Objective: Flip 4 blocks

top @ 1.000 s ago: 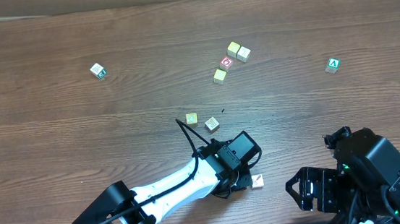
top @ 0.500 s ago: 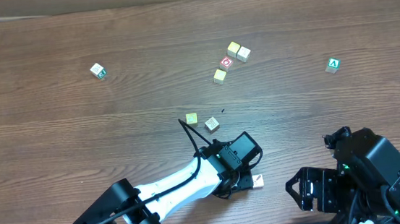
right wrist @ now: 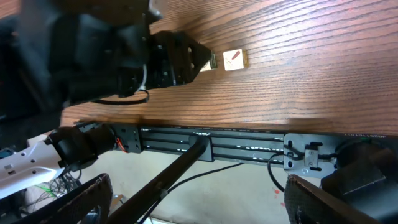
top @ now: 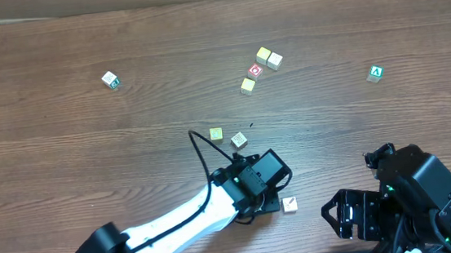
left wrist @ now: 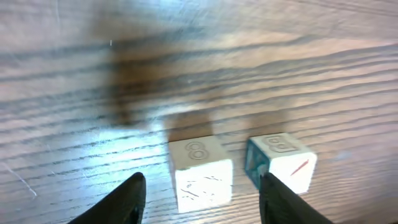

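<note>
We find the left gripper (left wrist: 201,180) partly open and empty. Its fingers stand either side of the cream block (left wrist: 200,167) with a clear gap on both sides, so nothing is gripped. That block sits flat on the worktop (top: 89,155), close to the edge on the robot's side and a little right of the middle, hidden under the gripper from overhead. Just beside it, across a narrow gap, lies the red-stroke block (left wrist: 283,163), stroke upward and a teal side turned toward the cream one. The yellow-faced block (top: 215,134) and a pale block (top: 239,141) lie near each other, farther in from that edge. The right gripper (right wrist: 199,185) hangs wide open with nothing in it, near the same edge toward the right corner. We judge the cream block is about to be either taken or left. Either way we would move the wrist straight up or down, fingers parallel to the cube's sides, because the finger on the neighbour's side has little room and a sideways drift would knock the red-stroke block. Being cubes, they have no long axis. The cream one sits nearly square to the jaws, with an outlined 8-like figure on a face visible to the wrist camera, and we cannot tell for sure which face is up.
</note>
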Tool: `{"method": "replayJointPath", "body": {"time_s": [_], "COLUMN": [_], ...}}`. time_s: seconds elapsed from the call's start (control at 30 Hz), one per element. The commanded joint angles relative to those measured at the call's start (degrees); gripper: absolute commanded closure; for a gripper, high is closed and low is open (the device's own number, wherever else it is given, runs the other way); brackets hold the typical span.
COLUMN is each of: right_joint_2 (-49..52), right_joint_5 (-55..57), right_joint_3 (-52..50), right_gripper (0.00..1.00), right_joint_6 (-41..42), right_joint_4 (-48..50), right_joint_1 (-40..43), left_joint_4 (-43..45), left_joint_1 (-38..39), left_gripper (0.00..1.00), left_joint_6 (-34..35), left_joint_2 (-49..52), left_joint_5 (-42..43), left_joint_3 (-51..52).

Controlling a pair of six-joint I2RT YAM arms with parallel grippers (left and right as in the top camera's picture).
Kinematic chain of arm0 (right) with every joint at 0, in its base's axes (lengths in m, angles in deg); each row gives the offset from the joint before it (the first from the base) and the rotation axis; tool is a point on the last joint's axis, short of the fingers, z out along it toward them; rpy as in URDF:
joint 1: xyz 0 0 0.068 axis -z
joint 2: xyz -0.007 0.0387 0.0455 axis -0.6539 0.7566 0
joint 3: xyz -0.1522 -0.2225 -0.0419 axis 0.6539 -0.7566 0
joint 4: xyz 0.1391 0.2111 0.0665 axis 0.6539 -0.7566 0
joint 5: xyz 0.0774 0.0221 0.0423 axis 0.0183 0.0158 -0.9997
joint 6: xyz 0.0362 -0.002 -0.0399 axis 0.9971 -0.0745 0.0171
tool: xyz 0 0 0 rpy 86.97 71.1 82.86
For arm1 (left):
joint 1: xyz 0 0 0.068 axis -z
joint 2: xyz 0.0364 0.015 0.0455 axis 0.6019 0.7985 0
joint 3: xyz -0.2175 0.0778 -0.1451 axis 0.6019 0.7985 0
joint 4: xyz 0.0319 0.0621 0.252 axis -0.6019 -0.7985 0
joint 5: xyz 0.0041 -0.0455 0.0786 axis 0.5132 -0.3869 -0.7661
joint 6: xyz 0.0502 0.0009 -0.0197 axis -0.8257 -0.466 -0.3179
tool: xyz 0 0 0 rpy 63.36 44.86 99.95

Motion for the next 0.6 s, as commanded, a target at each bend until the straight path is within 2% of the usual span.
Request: {"method": "replayJointPath", "body": {"time_s": [0.0, 0.03, 0.1, 0.13, 0.23, 0.57], "right_joint_2": [-0.3, -0.3, -0.3, -0.3, -0.3, -0.3], "right_joint_5": [-0.1, -0.1, -0.1, -0.1, -0.1, -0.1], "right_joint_3": [1.4, 1.4, 1.4, 1.4, 1.4, 1.4], "right_gripper": [0.11, 0.11, 0.1, 0.1, 0.1, 0.09], "right_joint_6": [-0.4, -0.4, -0.4, -0.4, -0.9, -0.8], "right_joint_4": [0.1, 0.1, 0.1, 0.1, 0.1, 0.1], "right_joint_1": [-0.2, -0.2, -0.2, -0.2, -0.2, -0.2], "left_joint_4": [-0.2, -0.8, -2.2, -3.1, -7.4, -7.4], "left_joint_1": [0.1, 0.1, 0.1, 0.0, 0.1, 0.1], "left_gripper": [0.49, 0.57, 0.92, 0.96, 0.96, 0.96], "left_joint_6": [-3.0, -3.0, -2.8, -2.4, -0.6, -3.5], "left_joint_2": [-1.7, -1.7, -1.7, -1.7, -1.7, -0.2], "left_joint_5": [-2.5, -2.5, -2.9, -3.3, -6.8, -7.1], "left_joint_3": [0.3, 0.3, 0.3, 0.3, 0.3, 0.3]}}
